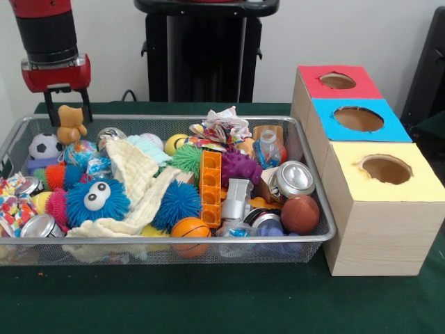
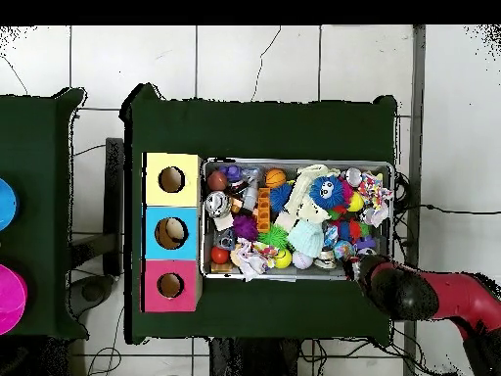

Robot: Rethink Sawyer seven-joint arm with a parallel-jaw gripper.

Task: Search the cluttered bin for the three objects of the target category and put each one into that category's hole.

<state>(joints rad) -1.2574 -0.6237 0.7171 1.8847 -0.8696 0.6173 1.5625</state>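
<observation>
A: Gripper, upper left of the front view: jaws open around a small tan bear in the bin's far left corner. Overhead view puts it at the bin's lower right corner.

B: Progress?

A: Item one is not yet in hand or delivered. The target category is not stated; a bear suggests soft or animal toys, but that is a guess. Three holes at the right of the front view: red, blue, yellow. From the front, nothing shows inside them. From above, the blue one shows something pale within; what it is cannot be told. The boxes stand well apart from the gripper, across the whole bin.

B: Counts?

A: Boxes, 3. Holes, 3. Bin, 1, still crowded. Balls countable in the front view: soccer ball, basketball, brown ball. Cans: at least 3 visible. Spiky puffers: roughly 5, one blue with eyes. Cloth, 1. Orange block, 1. Further pieces are buried and uncounted.

B: Remaining?

A: Judged: this bear's grasp and drop, then two more finds.
</observation>
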